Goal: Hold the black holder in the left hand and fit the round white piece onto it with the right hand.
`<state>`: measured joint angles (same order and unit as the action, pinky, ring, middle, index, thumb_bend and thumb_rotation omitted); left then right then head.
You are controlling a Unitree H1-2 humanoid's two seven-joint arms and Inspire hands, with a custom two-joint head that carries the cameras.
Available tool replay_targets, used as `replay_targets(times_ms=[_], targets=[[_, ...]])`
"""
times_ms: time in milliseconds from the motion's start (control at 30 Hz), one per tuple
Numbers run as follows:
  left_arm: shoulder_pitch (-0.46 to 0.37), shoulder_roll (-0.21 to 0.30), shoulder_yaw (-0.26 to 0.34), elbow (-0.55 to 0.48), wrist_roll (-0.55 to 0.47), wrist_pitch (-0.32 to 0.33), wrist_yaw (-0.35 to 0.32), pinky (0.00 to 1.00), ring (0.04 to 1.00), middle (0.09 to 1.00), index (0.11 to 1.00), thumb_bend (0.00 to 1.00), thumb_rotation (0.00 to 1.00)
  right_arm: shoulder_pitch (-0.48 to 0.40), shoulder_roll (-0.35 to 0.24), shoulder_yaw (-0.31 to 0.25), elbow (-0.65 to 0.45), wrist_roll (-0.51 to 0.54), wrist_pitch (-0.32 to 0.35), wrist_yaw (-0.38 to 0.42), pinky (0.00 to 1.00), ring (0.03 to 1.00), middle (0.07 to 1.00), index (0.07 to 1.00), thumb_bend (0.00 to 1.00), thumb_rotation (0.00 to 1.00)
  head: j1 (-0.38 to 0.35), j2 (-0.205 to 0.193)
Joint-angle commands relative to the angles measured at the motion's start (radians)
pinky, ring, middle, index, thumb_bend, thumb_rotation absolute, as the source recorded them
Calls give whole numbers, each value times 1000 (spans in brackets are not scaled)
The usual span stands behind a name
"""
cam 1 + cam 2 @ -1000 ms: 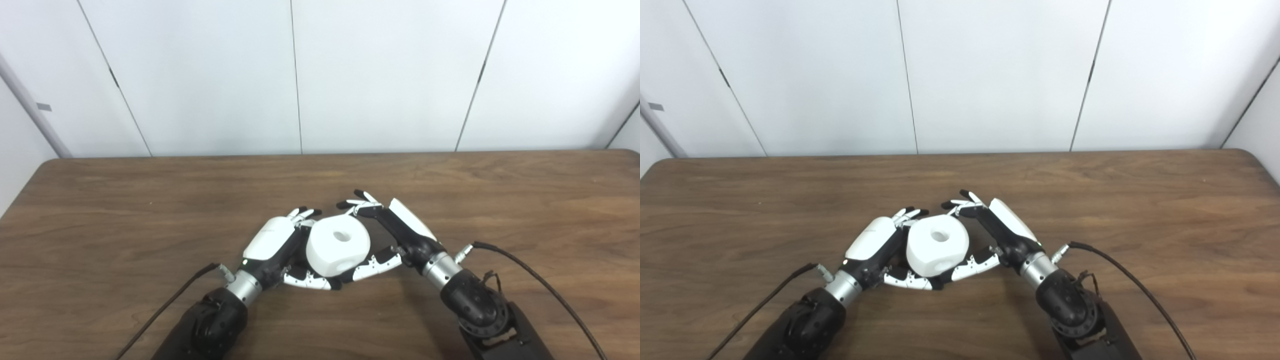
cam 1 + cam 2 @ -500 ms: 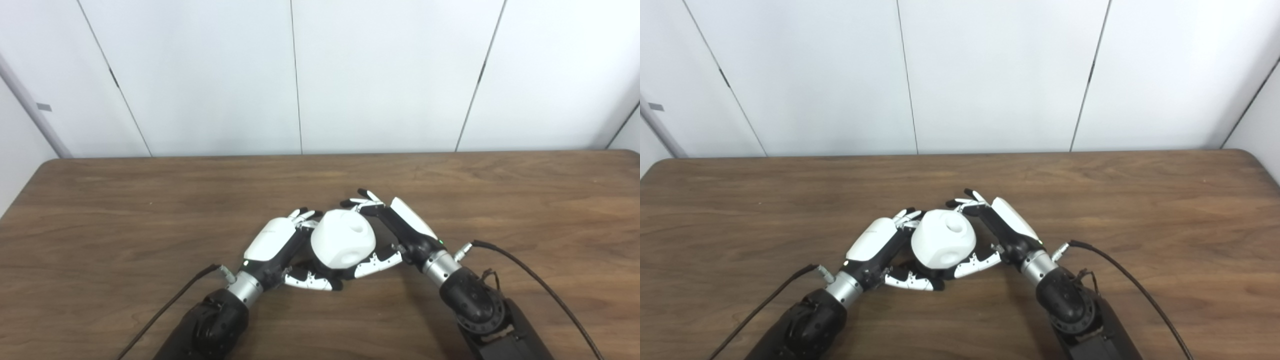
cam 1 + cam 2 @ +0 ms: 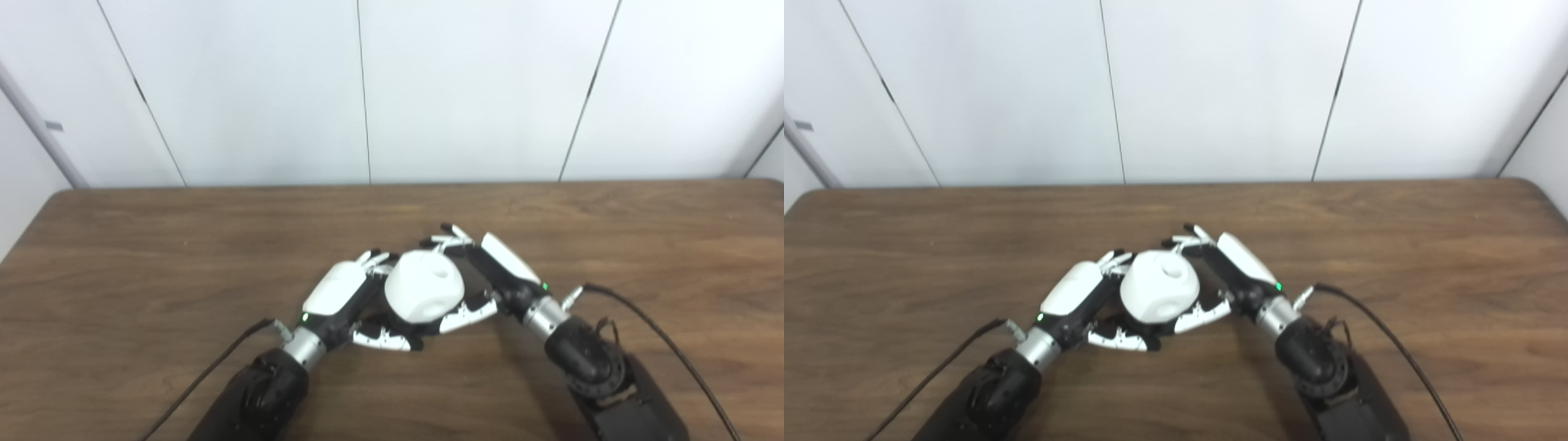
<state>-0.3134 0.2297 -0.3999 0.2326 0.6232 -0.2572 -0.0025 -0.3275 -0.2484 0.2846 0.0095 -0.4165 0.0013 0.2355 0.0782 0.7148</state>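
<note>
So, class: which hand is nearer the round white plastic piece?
Neither: both touch it. Left hand cups its left side; right hand grips its right side.

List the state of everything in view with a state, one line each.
round white piece: held above the table between both hands, hole facing up and to the right.
left robot hand: curled against the piece's left side.
right robot hand: shut on the piece.
black holder: hidden, cannot tell.
table: bare wood.
</note>
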Motion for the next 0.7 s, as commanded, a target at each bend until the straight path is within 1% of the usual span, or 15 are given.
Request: replay_targets(times_ms=[0, 267, 400, 500, 667], targets=[[-5, -15, -32, 3, 24, -3, -28, 1000, 928, 718, 481, 524, 56, -56, -18, -8, -49, 2, -18, 13, 867, 1000, 849, 485, 513, 142, 1, 1], [-22, -27, -38, 17, 36, 3, -19, 1000, 924, 717, 481, 524, 56, -87, -64, -6, -97, -23, -8, 75, 824, 991, 839, 484, 514, 143, -9, 0], [-27, -32, -40, 26, 37, 0, -14, 1000, 927, 718, 481, 524, 57, -99, -72, -6, -116, -28, -2, 94, 815, 985, 833, 484, 515, 142, -7, 1], [-28, -39, -42, 22, 40, 13, -16, 1000, 930, 719, 481, 524, 57, -104, -75, -4, -122, -38, -4, 104, 805, 979, 830, 484, 516, 144, -6, 0], [-31, -46, -45, 22, 50, 12, -10, 1000, 933, 717, 481, 524, 57, -102, -79, 2, -119, -43, -24, 112, 797, 977, 828, 484, 516, 142, 1, 3]])
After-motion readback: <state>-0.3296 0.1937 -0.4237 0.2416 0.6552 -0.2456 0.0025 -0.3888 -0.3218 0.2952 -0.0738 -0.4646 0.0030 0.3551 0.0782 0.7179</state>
